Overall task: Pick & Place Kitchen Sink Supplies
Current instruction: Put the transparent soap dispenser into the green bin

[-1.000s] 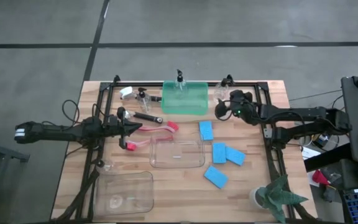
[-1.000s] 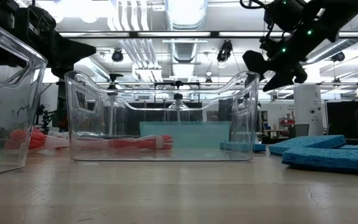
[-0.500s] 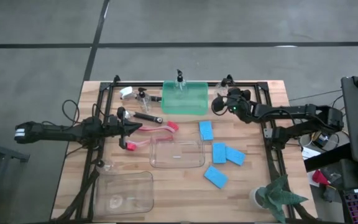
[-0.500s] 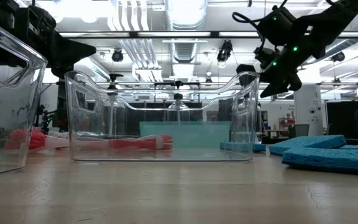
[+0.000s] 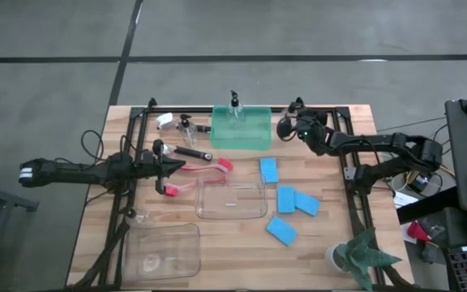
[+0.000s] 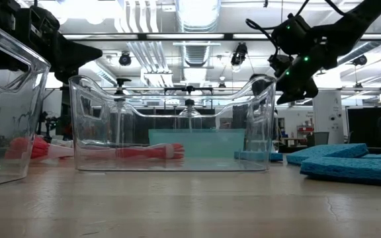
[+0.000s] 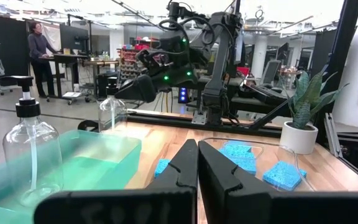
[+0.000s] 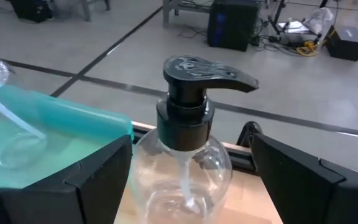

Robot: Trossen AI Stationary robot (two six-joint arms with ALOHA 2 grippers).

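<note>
We are easing the open right gripper (image 8: 188,186) around the pump bottle (image 8: 185,162) beside the green tray (image 8: 48,134), and we should centre it before closing.

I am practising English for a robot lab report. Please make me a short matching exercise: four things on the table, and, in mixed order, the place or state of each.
Things:
1. right gripper
2. left gripper
3. green tray
4. potted plant

Places or states:
a. fingers shut, empty
b. holds one pump bottle
c. table's near right corner
d. open around a pump bottle

Pairs: 1-d, 2-a, 3-b, 4-c
</note>
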